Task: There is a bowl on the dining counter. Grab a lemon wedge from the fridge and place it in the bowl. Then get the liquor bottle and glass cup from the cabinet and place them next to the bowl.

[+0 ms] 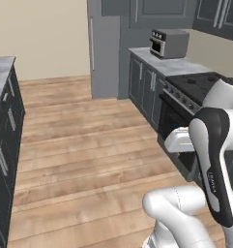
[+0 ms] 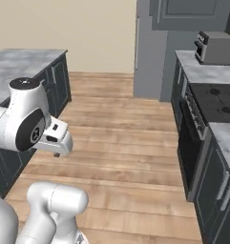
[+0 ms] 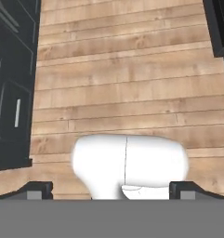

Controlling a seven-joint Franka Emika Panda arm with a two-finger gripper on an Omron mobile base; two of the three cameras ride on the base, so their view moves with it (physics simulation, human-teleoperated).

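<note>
Kitchen, one aisle of wooden floor (image 1: 89, 145) taken as the landmark. Fridge (image 1: 106, 48): tall, grey, standing at the far end of the floor against the beige wall, its door seen face-on from the right base view (image 2: 150, 47). Dining counter (image 2: 26, 66): grey marbled top on a dark panelled base, running along the left side of the floor; its far corner also shows at the left edge of the left base view (image 1: 2, 68). Toaster oven (image 1: 168, 42): grey box on the short wall counter (image 1: 176, 63), right of the floor and just beside the fridge. Stove (image 2: 214, 102): black top with burners, right of the floor, nearer than the toaster oven. Gripper (image 3: 111, 189): pointing down at the floor, fingertips (image 3: 39, 189) spread fully wide, nothing between them, holding nothing. Dark cabinet fronts with a silver handle (image 3: 16, 113) lie at the left of the floor in the hand view.
</note>
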